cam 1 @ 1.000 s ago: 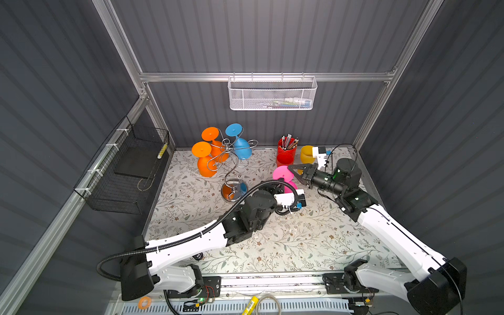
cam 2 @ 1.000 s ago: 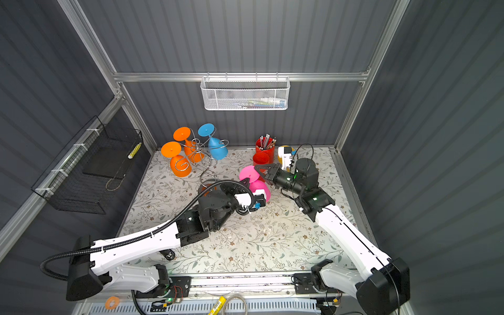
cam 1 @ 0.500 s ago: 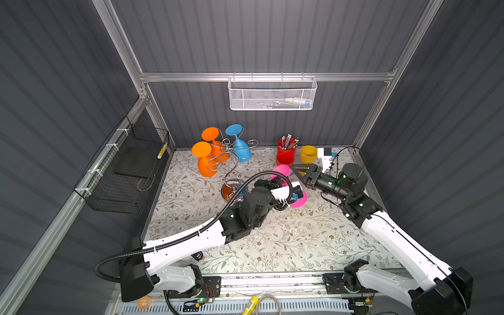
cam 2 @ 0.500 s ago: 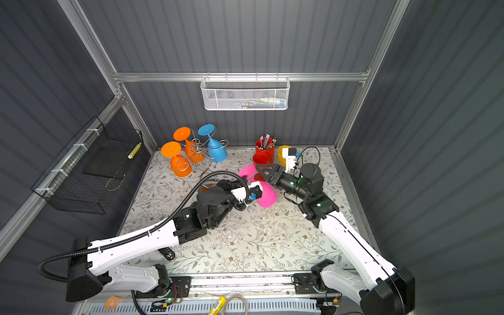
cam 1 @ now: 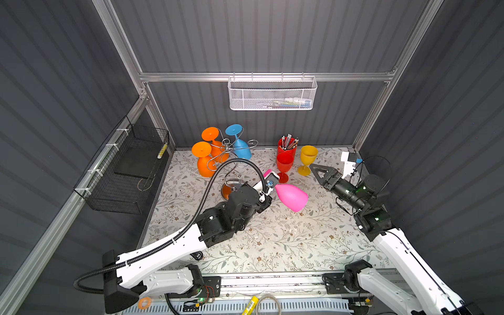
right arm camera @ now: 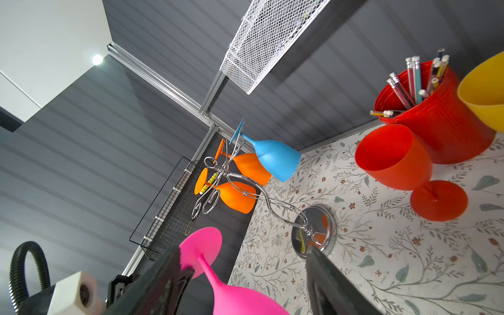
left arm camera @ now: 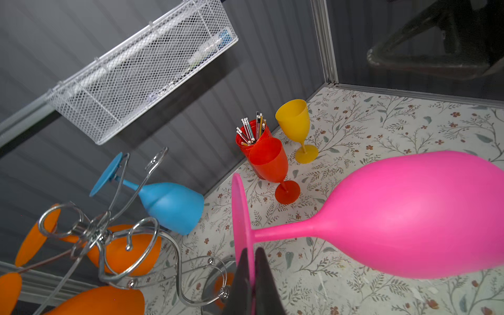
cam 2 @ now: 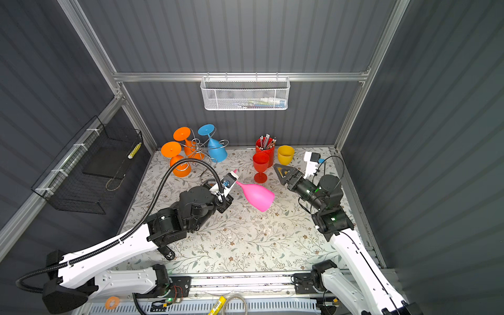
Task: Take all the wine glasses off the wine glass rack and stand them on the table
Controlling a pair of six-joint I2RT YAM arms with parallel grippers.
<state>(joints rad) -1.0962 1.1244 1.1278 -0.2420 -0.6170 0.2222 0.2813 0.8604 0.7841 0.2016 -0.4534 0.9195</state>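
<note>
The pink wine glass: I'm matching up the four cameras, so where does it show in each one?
In a top view: the pink wine glass is tipped sideways, right of and below centre.
In a top view: the glass sits just below centre.
Left wrist: its bowl looms large, nearer than the red wine glass.
Right wrist: foot, stem and part of the bowl, close to the camera.
Shared landmark: the upright red wine glass.
</note>
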